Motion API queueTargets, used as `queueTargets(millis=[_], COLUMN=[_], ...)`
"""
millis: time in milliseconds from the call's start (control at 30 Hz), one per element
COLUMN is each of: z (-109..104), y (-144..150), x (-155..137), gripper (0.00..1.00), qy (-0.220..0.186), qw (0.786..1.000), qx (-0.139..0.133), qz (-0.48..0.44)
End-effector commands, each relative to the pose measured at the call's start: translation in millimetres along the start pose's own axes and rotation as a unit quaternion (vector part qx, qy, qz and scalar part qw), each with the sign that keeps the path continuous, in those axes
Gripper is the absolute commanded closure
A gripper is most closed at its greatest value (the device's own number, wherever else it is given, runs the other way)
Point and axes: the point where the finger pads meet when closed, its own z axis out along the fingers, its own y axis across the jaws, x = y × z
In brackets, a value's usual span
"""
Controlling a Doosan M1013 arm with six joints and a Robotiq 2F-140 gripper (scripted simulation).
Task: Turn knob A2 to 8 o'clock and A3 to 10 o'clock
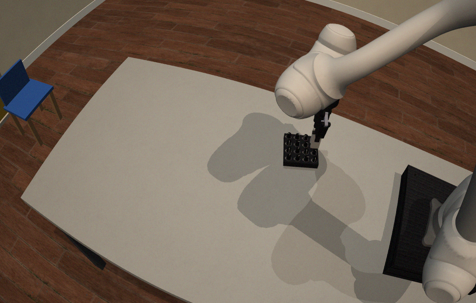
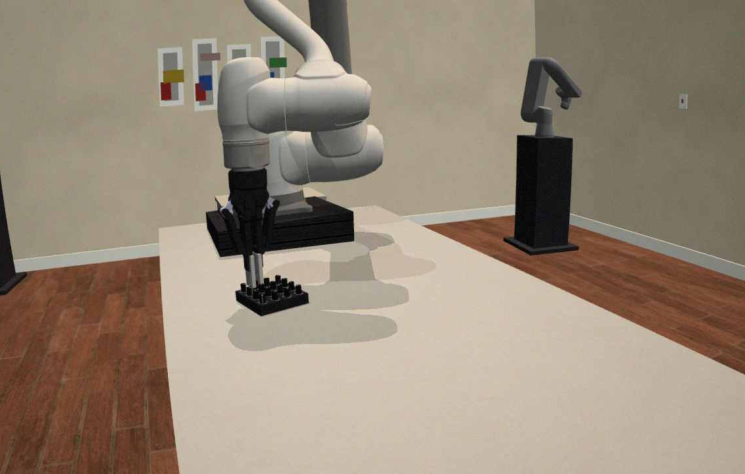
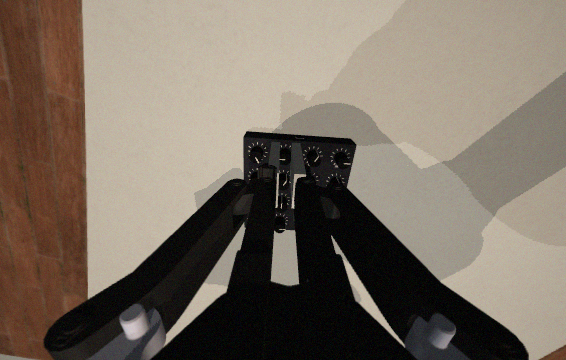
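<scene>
The black knob box (image 1: 300,165) (image 2: 282,304) (image 3: 327,144) stands flat on the table, its rear side up in the wrist view. My gripper (image 1: 315,144) (image 2: 254,282) (image 3: 285,156) points down at row A with its pale fingertips shut on knob A2 (image 3: 285,155), one on each side. A2's white line points left, near 9 o'clock. Knob A3 (image 3: 313,157), just right of the fingers, has its line toward the upper right, about 1 o'clock. A1 (image 3: 257,152) and A4 (image 3: 341,159) show too. The fingers hide many knobs of the lower rows.
The light table (image 1: 138,150) (image 2: 451,383) carries the box near one long edge, with wooden floor (image 3: 23,150) beyond it. The arm's black base block (image 1: 401,226) (image 2: 305,230) stands at the table's end. Arm shadows fall across the box and table.
</scene>
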Motion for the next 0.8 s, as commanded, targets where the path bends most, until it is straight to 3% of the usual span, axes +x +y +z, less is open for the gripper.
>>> queueTargets(millis=[0,767], z=[-0.1,-0.1], y=[0.0,0.0], x=[0.0,0.0], gripper=[0.95,0.95], qy=[0.0,0.0], qw=[1.0,1.0], qx=[0.0,0.0], qz=[-0.005,-0.011])
